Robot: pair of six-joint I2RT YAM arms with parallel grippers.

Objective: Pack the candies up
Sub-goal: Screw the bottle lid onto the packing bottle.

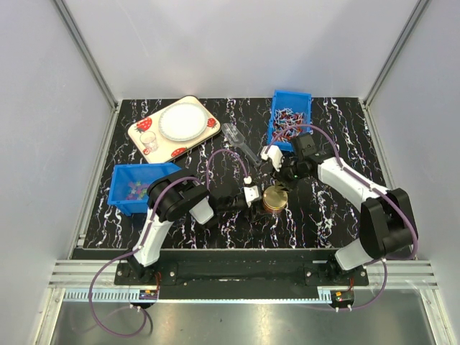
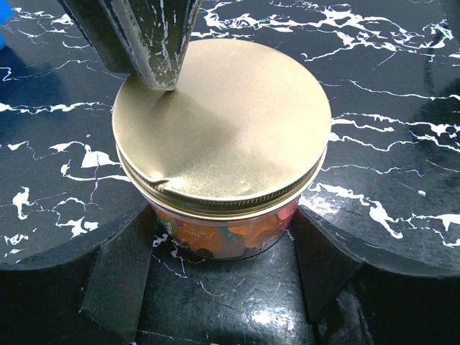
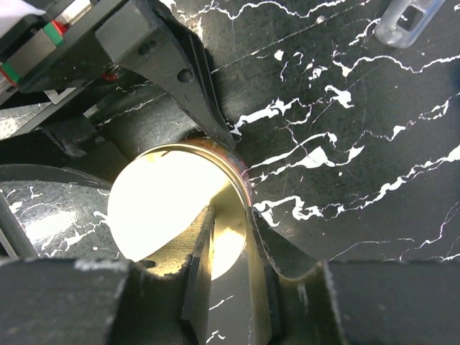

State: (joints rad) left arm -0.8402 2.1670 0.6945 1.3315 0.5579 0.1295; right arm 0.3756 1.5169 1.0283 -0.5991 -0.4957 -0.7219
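- Jar [image 2: 188,241] stands upright on the tabletop [image 1: 215,172], middle of the near half, between the two arms.
- Gold lid [image 2: 230,122] sits on the jar. Its rim has a dent on the side facing the left wrist camera.
- Candies [image 2: 251,231]: orange and pink ones show through the glass under the lid. More lie in the blue bin [image 1: 123,188] at the left edge.
- Left gripper [image 2: 226,223]: jaws wide, clamped on the jar body, one pad on each side of the glass, below the lid.
- Right gripper [image 3: 230,212]: comes in from the far side. Fingers are pinched almost together with only a thin slit between, and the lid's rim is held in it. Tips are at the lid's edge.
- Second blue bin [image 1: 305,100] at the far edge, right of centre, holds the longer wrapped sweets [image 1: 287,122].
- Tray [image 1: 144,140] near the far-left corner carries a white plate [image 1: 181,121] and a small clear cup [image 1: 150,143].
- Clear plastic piece [image 1: 237,140] lies between the tray and the second bin.
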